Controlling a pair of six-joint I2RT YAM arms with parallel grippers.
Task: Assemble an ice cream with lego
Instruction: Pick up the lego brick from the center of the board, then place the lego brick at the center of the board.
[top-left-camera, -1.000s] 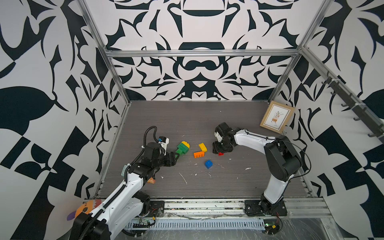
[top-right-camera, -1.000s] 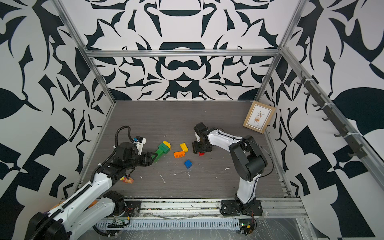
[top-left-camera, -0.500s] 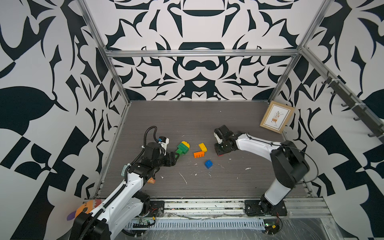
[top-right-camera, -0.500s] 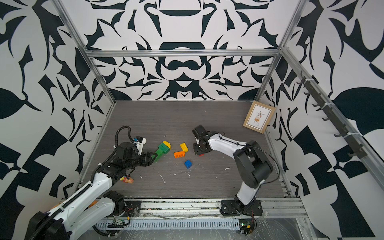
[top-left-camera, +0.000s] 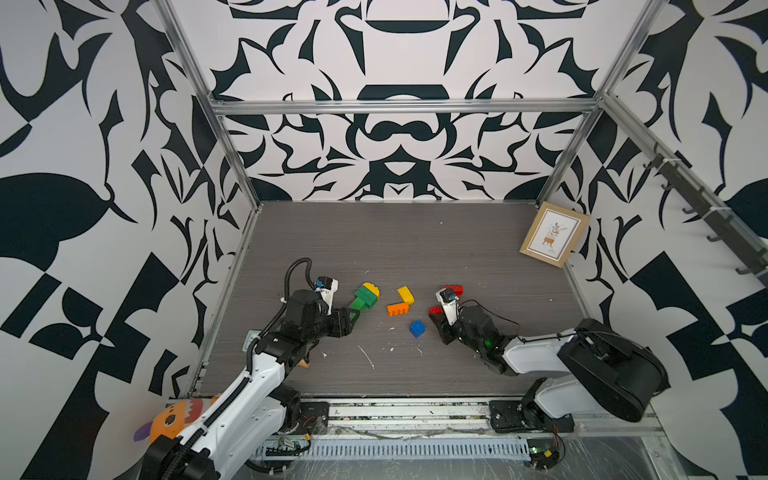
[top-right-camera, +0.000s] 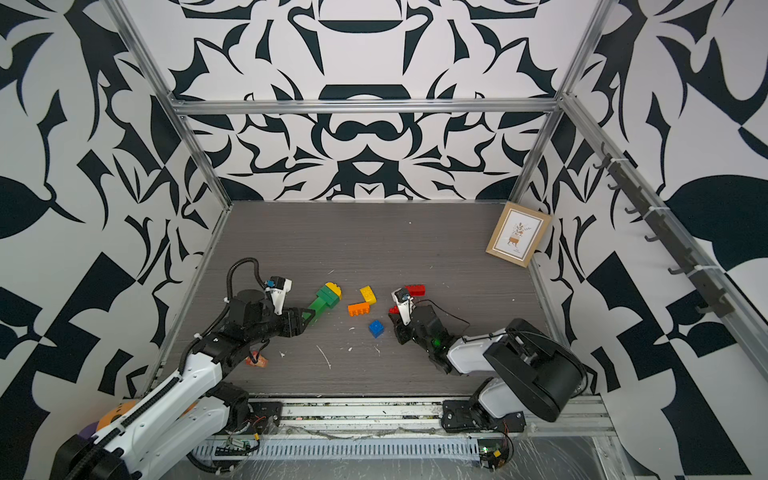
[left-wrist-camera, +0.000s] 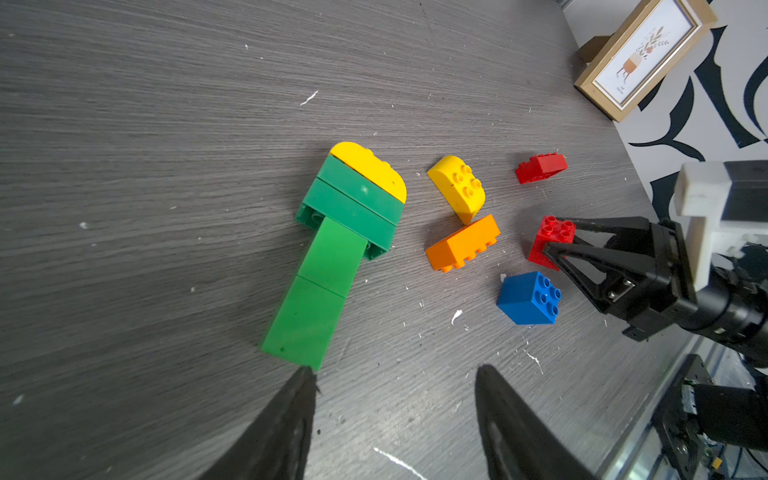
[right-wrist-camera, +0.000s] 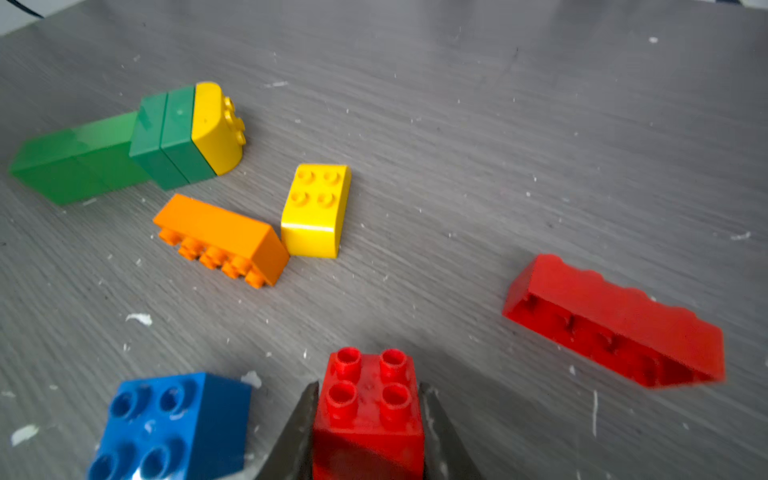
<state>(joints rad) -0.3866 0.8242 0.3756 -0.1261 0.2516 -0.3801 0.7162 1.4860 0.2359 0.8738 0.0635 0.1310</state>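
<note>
Our right jaws pinched the small red brick (right-wrist-camera: 368, 399), likely light and slick, by its flat sides; left jaws stood spread.

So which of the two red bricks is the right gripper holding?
The small square four-stud red brick, pinched between the jaws of the right gripper. The long red brick lies loose on the table.

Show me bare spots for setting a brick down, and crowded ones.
Bare: the far table from back wall to bricks, left of the picture frame; also the near strip between both arms. Crowded: the middle, from the green-yellow stack to the small red brick in the right gripper.
</note>
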